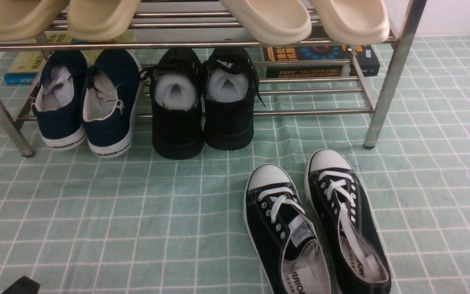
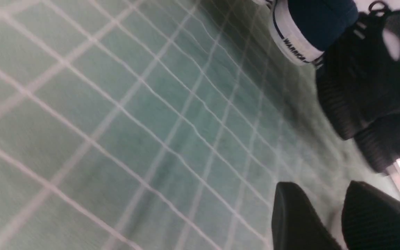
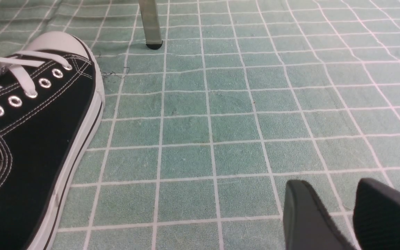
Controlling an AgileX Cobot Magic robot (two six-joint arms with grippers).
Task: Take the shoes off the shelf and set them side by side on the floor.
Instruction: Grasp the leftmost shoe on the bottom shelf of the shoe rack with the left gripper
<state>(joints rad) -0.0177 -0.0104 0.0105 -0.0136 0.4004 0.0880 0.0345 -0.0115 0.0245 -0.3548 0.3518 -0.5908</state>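
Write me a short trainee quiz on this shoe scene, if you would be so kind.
1. True or false: the navy shoes stand on the lower tier of the shelf.
2. Which pair stands on the floor? A. beige slippers; B. all-black sneakers; C. white-toed black sneakers.
3. How many pairs does the lower tier hold?
Key: 1 true; 2 C; 3 two.

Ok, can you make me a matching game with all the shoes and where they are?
Things:
1. navy shoes
2. all-black sneakers
3. white-toed sneakers
4. cream slippers

Places:
A. on the floor
B. top tier of the shelf
C. lower tier, left end
D. lower tier, middle

Pairs: 1-C, 2-D, 3-A, 4-B
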